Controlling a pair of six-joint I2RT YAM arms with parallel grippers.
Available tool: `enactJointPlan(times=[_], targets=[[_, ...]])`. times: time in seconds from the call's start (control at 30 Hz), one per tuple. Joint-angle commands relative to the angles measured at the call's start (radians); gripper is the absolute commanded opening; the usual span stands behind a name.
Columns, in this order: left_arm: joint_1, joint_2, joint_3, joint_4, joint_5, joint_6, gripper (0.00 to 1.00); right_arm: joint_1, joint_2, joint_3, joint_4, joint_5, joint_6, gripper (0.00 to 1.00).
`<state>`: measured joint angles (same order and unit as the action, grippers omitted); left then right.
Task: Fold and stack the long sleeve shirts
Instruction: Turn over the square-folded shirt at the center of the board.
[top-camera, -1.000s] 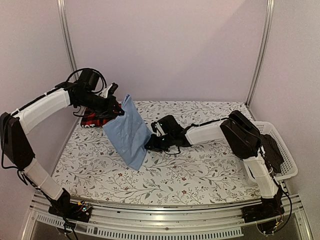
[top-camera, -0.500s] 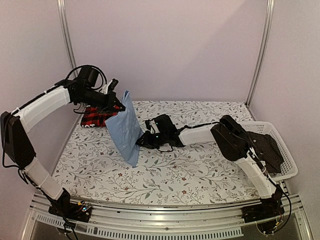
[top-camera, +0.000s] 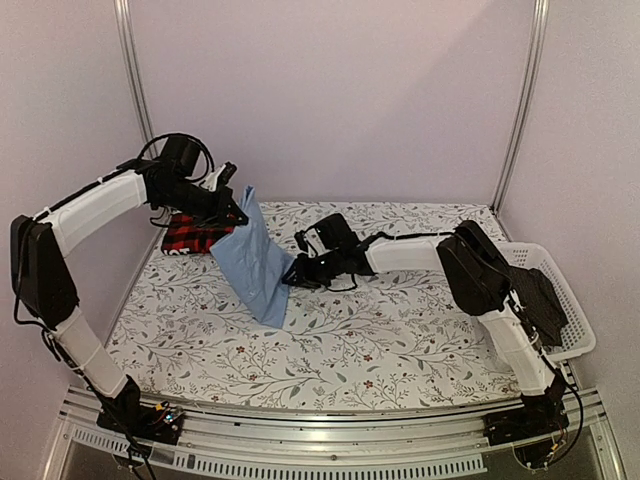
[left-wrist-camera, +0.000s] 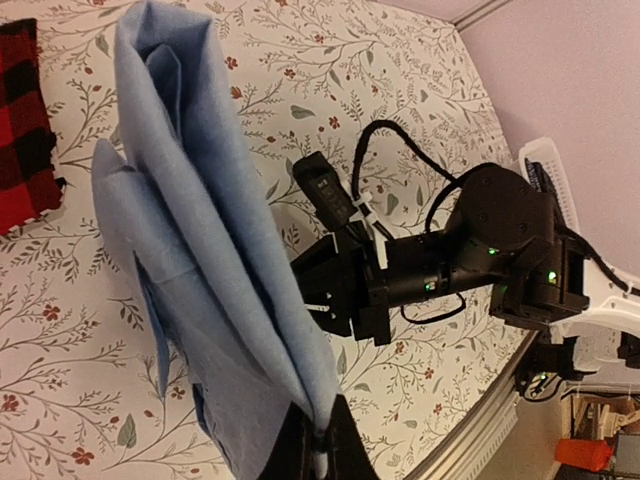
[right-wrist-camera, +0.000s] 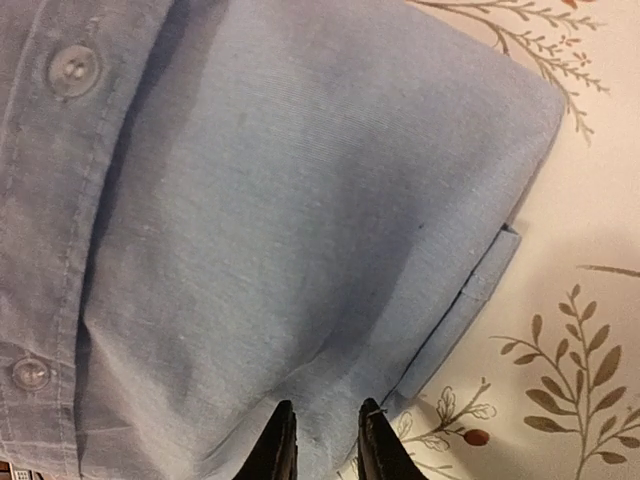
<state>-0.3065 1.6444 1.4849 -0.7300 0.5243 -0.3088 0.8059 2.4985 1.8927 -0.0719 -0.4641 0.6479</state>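
Top view: L gripper (top-camera: 238, 215) is clamping the light blue shirt (top-camera: 258, 268) by one top corner. It's hanging over the table's left-middle, just right of the plaid shirt (top-camera: 190, 234), w/ R gripper (top-camera: 291, 278) sitting at its right edge.
Left wrist: a one-corner hold is risking slippage or the folds opening.
Right wrist: jaws are standing narrowly apart, apparently gripping nothing, so the hem may swing.
No readable writing or brands.

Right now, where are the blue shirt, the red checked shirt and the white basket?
light blue shirt (top-camera: 258, 265), top external view, middle of the hanging folded cloth
red-and-black plaid shirt (top-camera: 188, 238), top external view, its visible patch lying on the table
white basket (top-camera: 527, 253), top external view, its far wall
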Motion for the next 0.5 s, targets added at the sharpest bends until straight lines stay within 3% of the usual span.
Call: enactJointPlan(times=[0.0,0.2,0.47], targets=[[0.015,0.033,0.041,-0.010,-0.022,0.032,0.00,-0.024,-0.097,0.016,-0.134,0.002,-0.095,0.15],[0.033,0.043,0.041,-0.018,-0.045,0.027,0.00,-0.032,-0.105,0.013,-0.229,0.064,-0.150,0.16],[0.064,0.038,0.094,-0.061,-0.033,0.045,0.00,-0.017,-0.036,0.023,-0.187,0.054,-0.123,0.16]])
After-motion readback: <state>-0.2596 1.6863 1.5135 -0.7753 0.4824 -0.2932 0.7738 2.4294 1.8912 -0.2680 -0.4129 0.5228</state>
